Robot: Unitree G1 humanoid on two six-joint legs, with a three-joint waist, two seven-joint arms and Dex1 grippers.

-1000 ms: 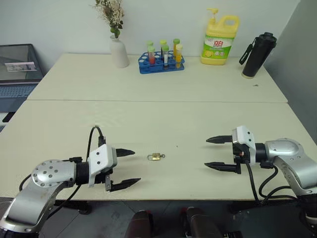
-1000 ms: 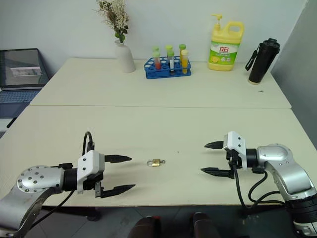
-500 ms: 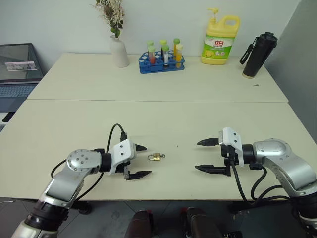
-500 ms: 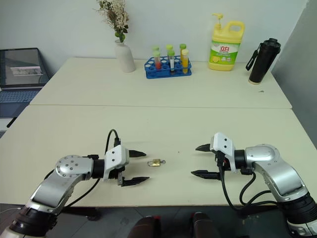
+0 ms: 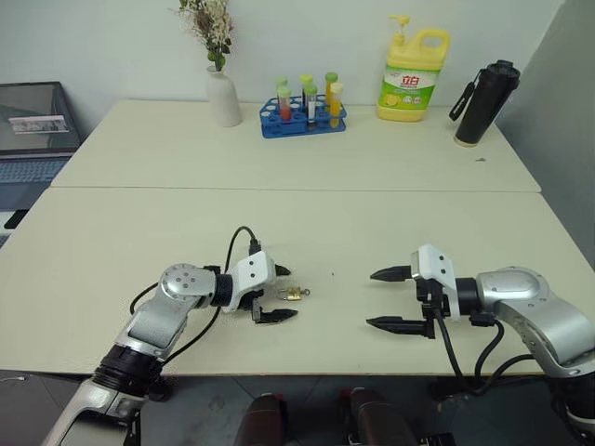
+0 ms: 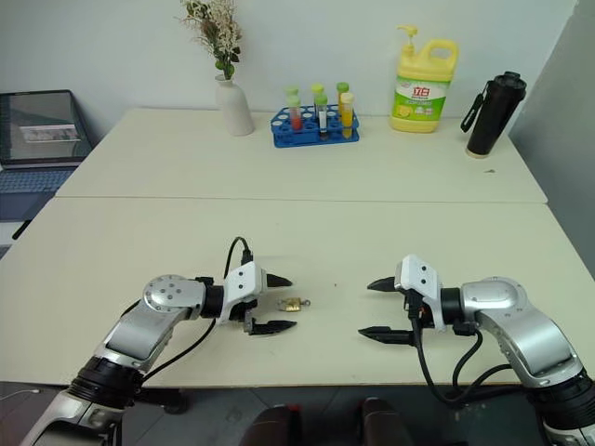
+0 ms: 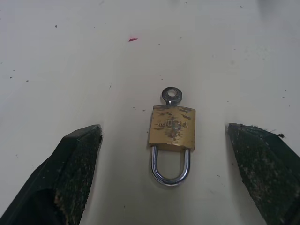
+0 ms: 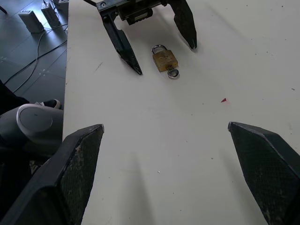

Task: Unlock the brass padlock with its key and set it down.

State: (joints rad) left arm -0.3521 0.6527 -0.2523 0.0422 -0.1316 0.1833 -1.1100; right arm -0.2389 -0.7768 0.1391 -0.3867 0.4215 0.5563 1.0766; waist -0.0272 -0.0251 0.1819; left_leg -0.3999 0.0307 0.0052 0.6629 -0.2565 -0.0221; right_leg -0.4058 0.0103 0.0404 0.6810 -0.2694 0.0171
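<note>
From the head views, the brass padlock (image 5: 292,295) is seen lying flat near the front edge of the tabletop (image 5: 297,158), just ahead of the wide-spread left gripper (image 5: 276,293); the right gripper (image 5: 385,298), equally wide, is held well apart. In the left wrist view, the key (image 7: 170,96) is shown seated in the lock, shackle closed, nothing grasped. Unlocking is judged not yet begun.

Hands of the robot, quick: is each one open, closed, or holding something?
Left hand: open, empty, fingers either side of the brass padlock without touching it.
Right hand: open, empty, away from the padlock.
</note>
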